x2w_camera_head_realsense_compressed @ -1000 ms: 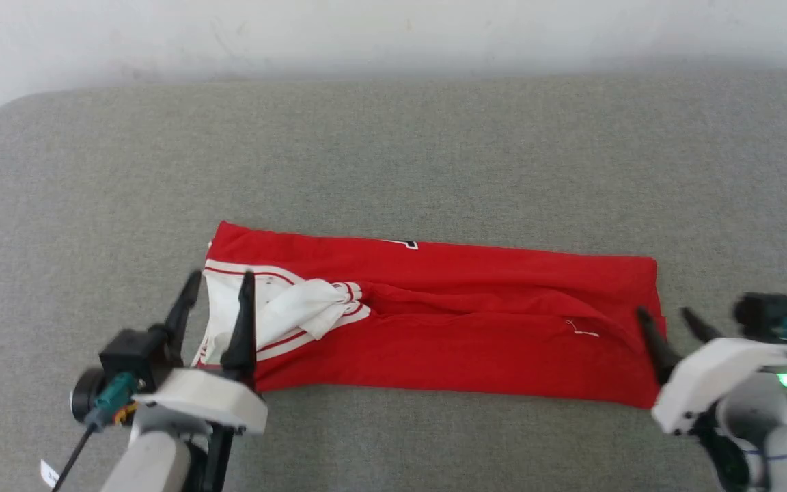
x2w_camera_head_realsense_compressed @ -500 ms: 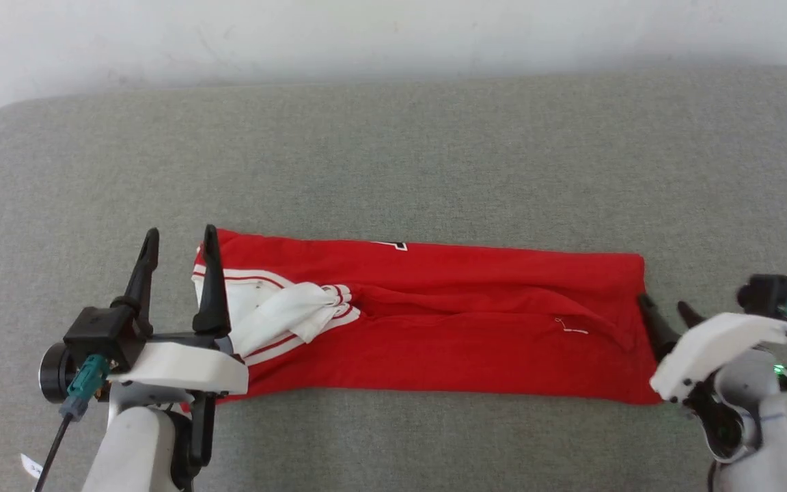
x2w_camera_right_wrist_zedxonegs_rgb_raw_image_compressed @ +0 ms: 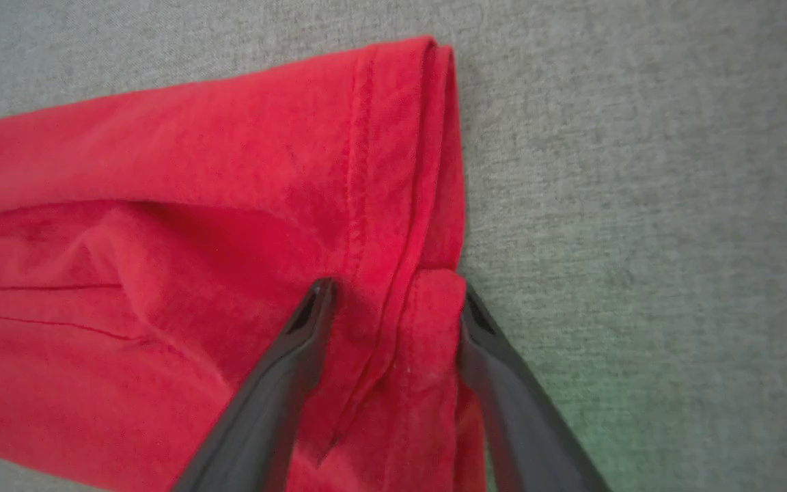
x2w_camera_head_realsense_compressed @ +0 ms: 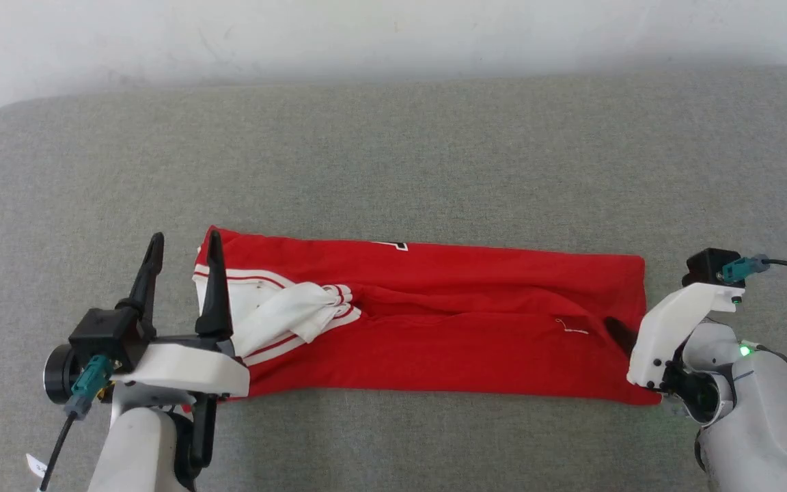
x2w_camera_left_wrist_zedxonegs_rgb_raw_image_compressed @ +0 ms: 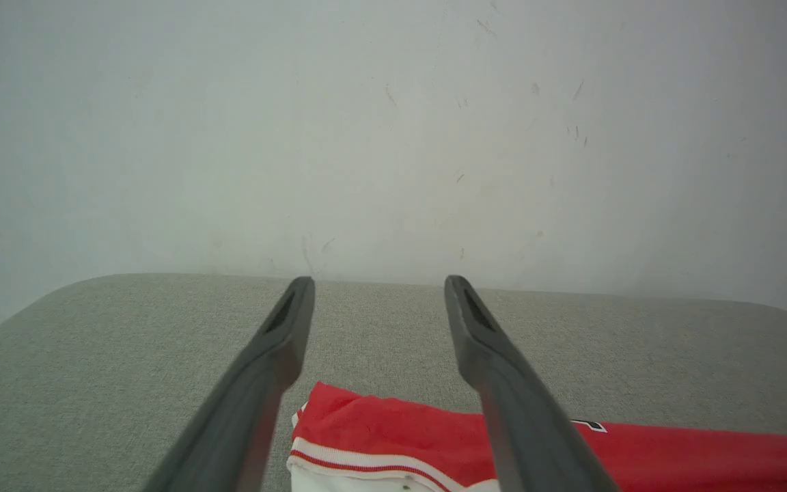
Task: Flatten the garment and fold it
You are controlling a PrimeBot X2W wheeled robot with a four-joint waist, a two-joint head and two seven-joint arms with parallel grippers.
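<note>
Head view, garment [x2w_camera_head_realsense_compressed: 434, 321]: red jersey folded into a long strip, lying across the near middle of the table [x2w_camera_head_realsense_compressed: 393, 157]; white sleeve [x2w_camera_head_realsense_compressed: 298, 311] bunched on top at the left end, hem at the right end.
Head view, left gripper [x2w_camera_head_realsense_compressed: 186, 238]: fingers spread, empty, at the collar end; its inner finger overlaps the strip's corner.
Head view, right gripper [x2w_camera_head_realsense_compressed: 622, 335]: at the hem end, one dark finger showing over the red cloth.
Head view, surface and room: grey woven cover with rounded corners; plain pale wall [x2w_camera_head_realsense_compressed: 393, 34] behind.
Left wrist view, left gripper [x2w_camera_left_wrist_zedxonegs_rgb_raw_image_compressed: 378, 281]: released, raised, pointing level at the scuffed wall [x2w_camera_left_wrist_zedxonegs_rgb_raw_image_compressed: 393, 137]; garment [x2w_camera_left_wrist_zedxonegs_rgb_raw_image_compressed: 393, 427] corner low between the fingers.
Right wrist view, right gripper [x2w_camera_right_wrist_zedxonegs_rgb_raw_image_compressed: 393, 287]: fingers apart, straddling the doubled hem of the garment [x2w_camera_right_wrist_zedxonegs_rgb_raw_image_compressed: 195, 205]; cloth between them, not pinched.
Handling, judged: light, soft, limp knit; layers will slide and sag if lifted at one point. The textured cover should drag on it.
Where to hold, judged: both layers at the hem corner, matching corner at the collar end.
</note>
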